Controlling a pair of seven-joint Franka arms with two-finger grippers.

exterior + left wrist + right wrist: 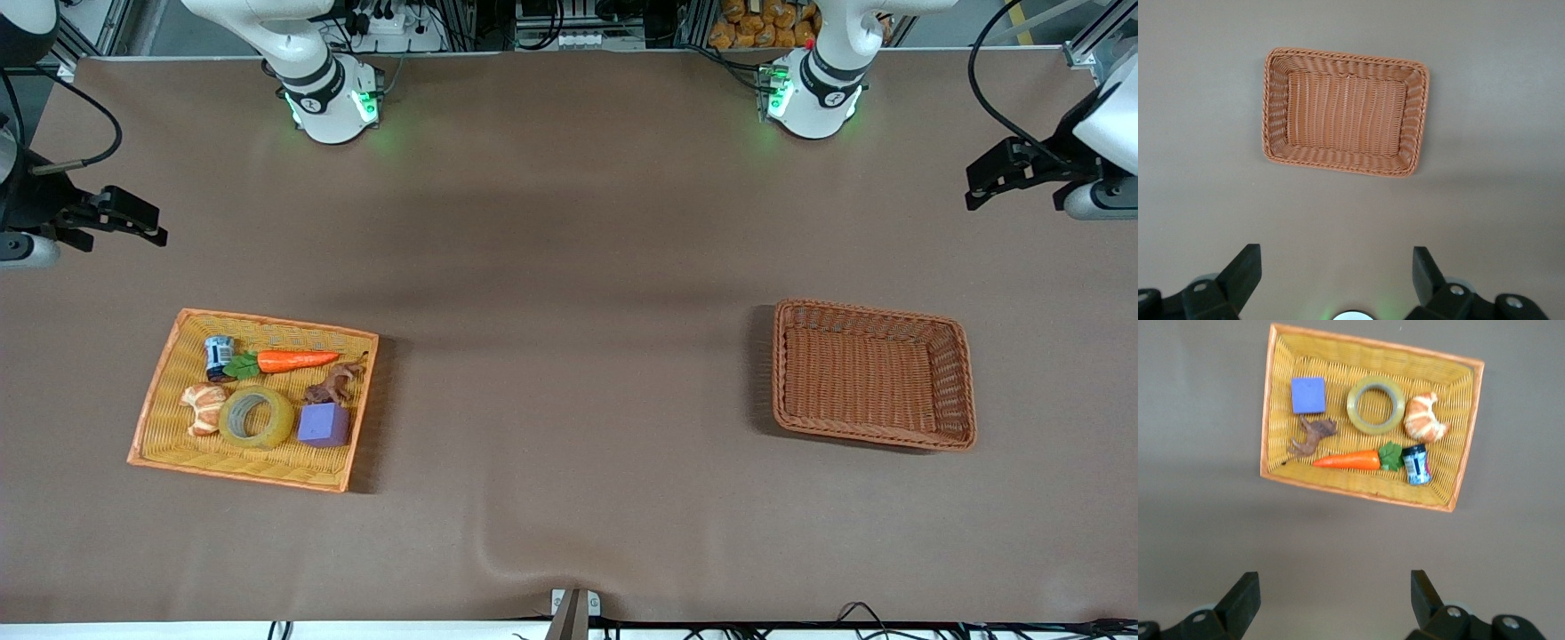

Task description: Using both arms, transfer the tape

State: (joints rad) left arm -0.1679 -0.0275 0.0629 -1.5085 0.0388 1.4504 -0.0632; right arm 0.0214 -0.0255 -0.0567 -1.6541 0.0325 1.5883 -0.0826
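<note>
The right gripper (1331,603) has its jaws spread wide with nothing between them, and it hangs in the air over bare table at the right arm's end, beside the yellow basket (162,380). The left gripper (1337,280) is also spread wide and holds nothing; it hangs over bare table at the left arm's end, with the brown wicker basket (951,373) below it and nearer the front camera.

The tape (256,417) lies flat in the yellow basket, in the row nearest the front camera, its hole facing up. It sits between the croissant (204,407), which it touches or nearly touches, and the purple block (324,424) just beside it. In the row farther from the camera lie a small blue-and-white can (218,356), a toy carrot (286,361) with its green leaves against the can, and a small brown animal figure (335,382) above the block. The brown wicker basket stands well apart, toward the left arm's end
</note>
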